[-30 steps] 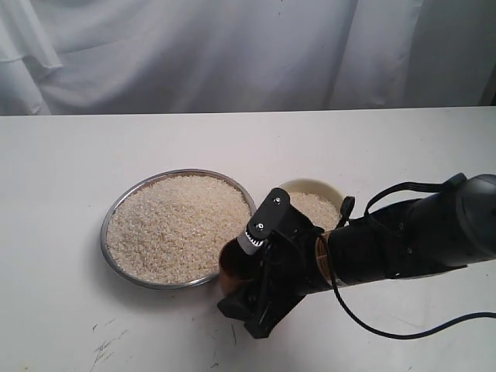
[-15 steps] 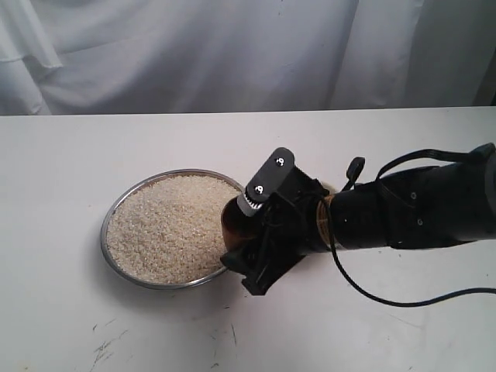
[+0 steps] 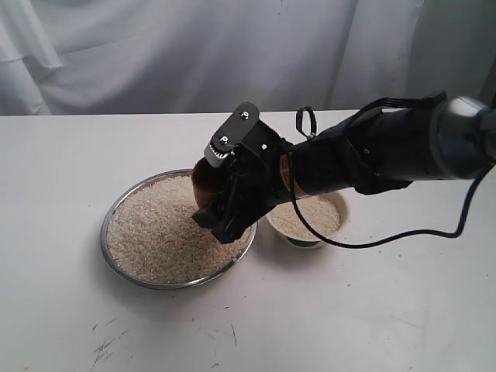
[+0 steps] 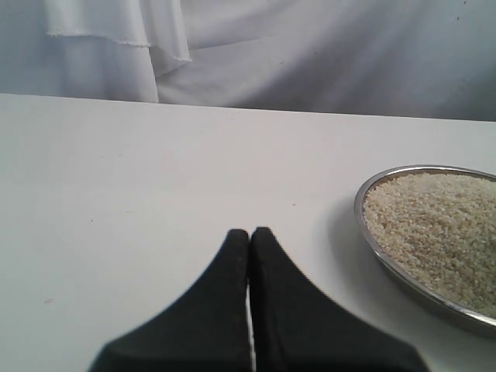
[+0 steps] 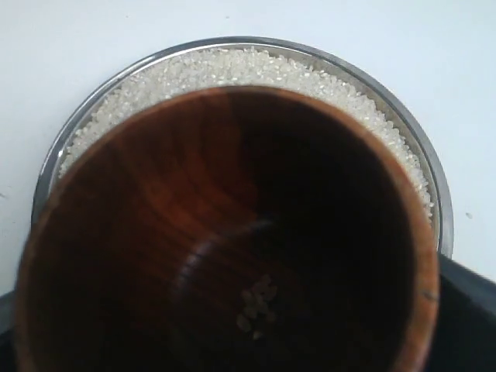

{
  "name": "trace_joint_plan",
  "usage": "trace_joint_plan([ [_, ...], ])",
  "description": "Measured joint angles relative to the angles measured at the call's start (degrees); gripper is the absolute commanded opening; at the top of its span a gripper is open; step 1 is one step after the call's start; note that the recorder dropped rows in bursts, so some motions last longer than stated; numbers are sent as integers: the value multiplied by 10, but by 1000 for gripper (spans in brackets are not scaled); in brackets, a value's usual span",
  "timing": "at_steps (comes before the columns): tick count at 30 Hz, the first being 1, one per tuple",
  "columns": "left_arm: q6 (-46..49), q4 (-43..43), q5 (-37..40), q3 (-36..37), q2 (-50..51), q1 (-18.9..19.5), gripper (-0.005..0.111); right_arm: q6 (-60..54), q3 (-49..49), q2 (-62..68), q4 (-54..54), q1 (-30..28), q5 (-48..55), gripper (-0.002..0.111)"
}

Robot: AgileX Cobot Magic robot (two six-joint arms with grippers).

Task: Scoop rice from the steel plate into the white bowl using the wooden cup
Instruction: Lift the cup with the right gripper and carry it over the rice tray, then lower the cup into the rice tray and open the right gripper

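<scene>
Right jaws clamp the cup (image 3: 201, 183), nearly empty, tilted over the rice (image 3: 155, 232) in the plate (image 3: 116, 205), near the bowl (image 3: 344, 208). Left jaws rest together. Digging steeply could push grains over the thin rim onto the desk (image 3: 372, 310).

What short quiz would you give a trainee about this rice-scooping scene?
1. True or false: the rounded reddish-brown wooden cup is brim-full.
2. Multiple choice: the cup is held over A) a wide shiny steel plate, B) a blue plastic tray, C) a glass jar.
3. Fill in: the small cream-white round bowl already holds some ____.
Key: 1 false, only a few grains lie inside; 2 A; 3 off-white rice.
</scene>
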Motion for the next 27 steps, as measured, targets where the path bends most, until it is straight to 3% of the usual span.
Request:
trace_joint_plan([
  [5, 0, 0, 0, 0, 0, 0, 0, 13, -56, 38, -10, 0, -17, 0],
  [27, 0, 0, 0, 0, 0, 0, 0, 18, -61, 69, 17, 0, -7, 0],
])
